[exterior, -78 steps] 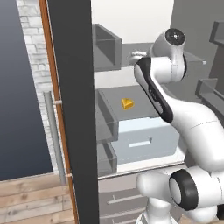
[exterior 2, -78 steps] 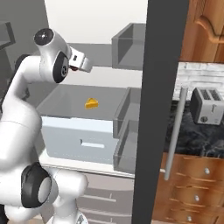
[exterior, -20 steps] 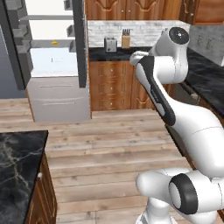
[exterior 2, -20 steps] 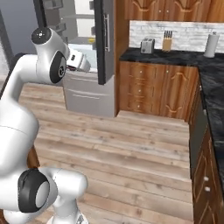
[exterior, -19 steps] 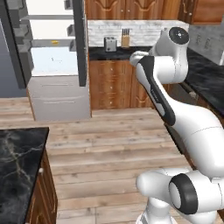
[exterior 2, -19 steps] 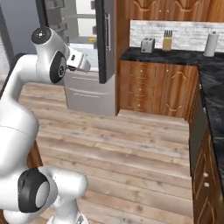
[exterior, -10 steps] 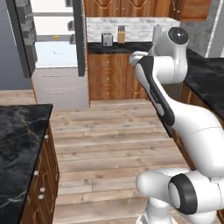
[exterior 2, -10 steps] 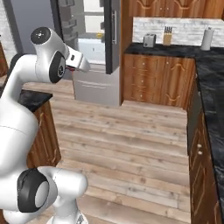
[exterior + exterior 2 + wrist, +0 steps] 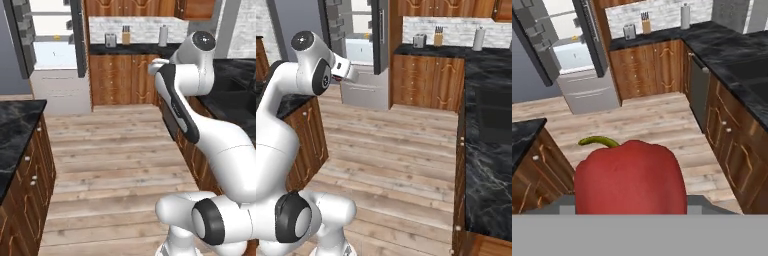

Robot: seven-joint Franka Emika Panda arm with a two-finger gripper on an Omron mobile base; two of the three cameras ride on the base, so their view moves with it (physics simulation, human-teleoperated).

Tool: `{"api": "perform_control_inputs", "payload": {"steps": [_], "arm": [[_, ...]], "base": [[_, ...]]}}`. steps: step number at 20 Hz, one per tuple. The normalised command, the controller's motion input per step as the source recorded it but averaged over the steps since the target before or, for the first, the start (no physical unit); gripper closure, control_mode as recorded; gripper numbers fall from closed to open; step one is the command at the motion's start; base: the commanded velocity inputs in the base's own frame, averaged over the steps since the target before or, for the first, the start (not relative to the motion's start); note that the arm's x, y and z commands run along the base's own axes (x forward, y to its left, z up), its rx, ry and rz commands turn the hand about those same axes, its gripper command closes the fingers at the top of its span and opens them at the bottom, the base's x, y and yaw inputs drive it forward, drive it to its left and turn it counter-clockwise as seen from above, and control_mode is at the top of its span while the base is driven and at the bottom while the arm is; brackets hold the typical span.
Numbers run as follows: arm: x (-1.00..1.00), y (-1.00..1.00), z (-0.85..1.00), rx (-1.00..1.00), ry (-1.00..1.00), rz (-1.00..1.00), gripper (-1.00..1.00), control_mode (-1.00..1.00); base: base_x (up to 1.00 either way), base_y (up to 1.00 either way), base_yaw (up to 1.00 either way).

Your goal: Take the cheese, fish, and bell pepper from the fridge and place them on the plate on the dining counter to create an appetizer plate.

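Observation:
The dark red bell pepper [image 9: 631, 177] with its green stem sits right in front of the hand camera and hides the fingertips. My gripper [image 9: 349, 73] is shut on it, held high in front of the arm [image 9: 152, 65]. Across the room the fridge [image 9: 52, 55] stands open, its dark door [image 9: 77, 35] swung out. A tiny yellow-orange cheese wedge [image 9: 57, 37] rests on a fridge shelf [image 9: 574, 38]. One end of the dining counter's black marble top [image 9: 15, 130] lies low on the left [image 9: 522, 132]. The fish and the plate are out of view.
A back counter carries a toaster [image 9: 110, 40], a knife block [image 9: 126, 35] and a paper towel roll [image 9: 163, 35]. A black-topped wood cabinet run [image 9: 488, 130] lines the right side. Wood floor [image 9: 115, 150] stretches between the counters and the fridge.
The whole picture has shifted: the base has backed away from the fridge and turned, so the fridge is now small and far, and the dining counter has come in at the left. The arm's pose is unchanged.

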Motion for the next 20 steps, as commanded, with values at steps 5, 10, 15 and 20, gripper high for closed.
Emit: {"api": "perform_control_inputs", "payload": {"steps": [5,10,15,20], "arm": [[0.00,0.00,0.00,0.00,0.00,0.00,1.00,1.00],[0.00,0.00,0.00,0.00,0.00,0.00,1.00,1.00],[0.00,0.00,0.00,0.00,0.00,0.00,1.00,1.00],[0.00,0.00,0.00,0.00,0.00,0.00,1.00,1.00]], "base": [[-1.00,-0.45,0.00],[-1.00,-0.44,0.00],[-1.00,-0.93,0.00],[-0.68,-1.00,-0.01]]}}
